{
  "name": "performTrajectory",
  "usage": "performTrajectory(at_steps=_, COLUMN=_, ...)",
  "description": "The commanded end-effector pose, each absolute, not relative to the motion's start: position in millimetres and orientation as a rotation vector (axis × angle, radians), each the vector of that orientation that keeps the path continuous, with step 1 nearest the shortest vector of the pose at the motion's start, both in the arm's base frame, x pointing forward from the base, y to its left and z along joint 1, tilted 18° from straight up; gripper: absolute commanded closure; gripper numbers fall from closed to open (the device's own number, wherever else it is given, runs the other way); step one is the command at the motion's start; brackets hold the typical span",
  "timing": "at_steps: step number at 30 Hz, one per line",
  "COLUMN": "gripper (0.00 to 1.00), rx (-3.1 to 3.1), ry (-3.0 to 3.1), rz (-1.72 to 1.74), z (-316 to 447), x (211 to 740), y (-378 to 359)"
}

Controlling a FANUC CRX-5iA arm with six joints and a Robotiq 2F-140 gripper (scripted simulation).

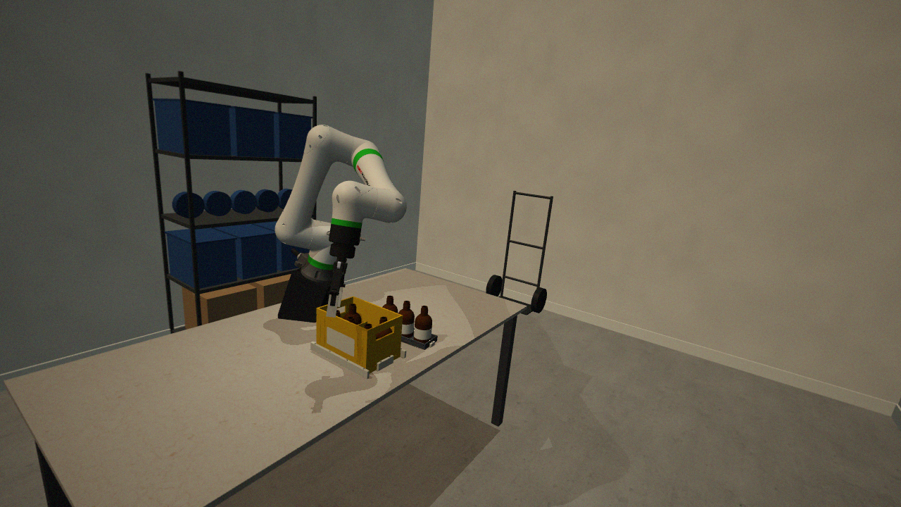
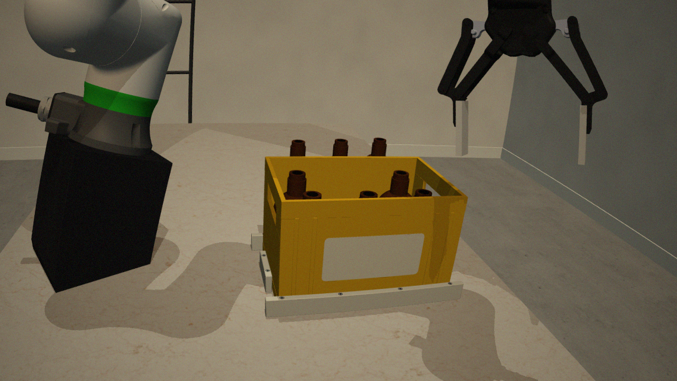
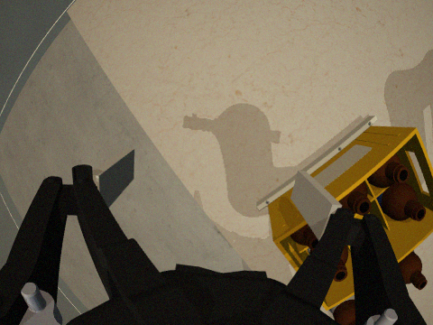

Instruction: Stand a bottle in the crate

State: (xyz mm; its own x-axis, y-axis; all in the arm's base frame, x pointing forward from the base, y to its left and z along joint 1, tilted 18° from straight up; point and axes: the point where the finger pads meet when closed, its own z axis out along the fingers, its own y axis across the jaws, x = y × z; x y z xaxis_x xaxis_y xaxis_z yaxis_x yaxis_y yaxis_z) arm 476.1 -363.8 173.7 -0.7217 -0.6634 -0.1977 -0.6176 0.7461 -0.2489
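Observation:
My gripper [image 1: 331, 310] [image 2: 521, 159] [image 3: 215, 174] is open, with nothing between its wide-spread fingers. In the exterior view it hangs high to the right of the yellow crate [image 1: 384, 354] [image 2: 298, 255] [image 3: 389, 143], which sits level. Several brown bottles stand in the crate, one at its far left [image 2: 296, 183], one at its far right [image 2: 400, 182]; no neck shows between them in that far row. Three bottles [image 1: 390, 307] [image 1: 407, 315] [image 1: 423, 322] stand upright on the dark tray [image 1: 428, 343] behind the crate. In the exterior view the tray is hidden and only their necks show.
Low white rails [image 1: 340, 361] [image 2: 359, 301] [image 3: 339, 149] edge the crate's foot. The black robot pedestal [image 1: 295, 299] [image 2: 99, 208] stands on the table to the left of the crate. A shelf rack [image 1: 184, 182] and a hand truck [image 1: 526, 243] stand beyond the table.

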Motion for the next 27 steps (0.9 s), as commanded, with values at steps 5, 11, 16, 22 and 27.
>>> performTrajectory(at_steps=5, gripper=0.00, rx=-1.044, ry=2.641, rz=-0.054, z=157, x=414, y=-249)
performTrajectory(at_steps=11, gripper=0.00, rx=-1.066, ry=2.625, rz=0.035, z=145, x=380, y=-198)
performTrajectory(at_steps=16, gripper=0.00, rx=-1.072, ry=2.620, rz=0.060, z=141, x=369, y=-182)
performTrajectory(at_steps=22, gripper=1.00, rx=-1.072, ry=2.620, rz=0.060, z=141, x=369, y=-182)
performTrajectory(at_steps=27, gripper=1.00, rx=-1.072, ry=2.620, rz=0.060, z=141, x=369, y=-182)
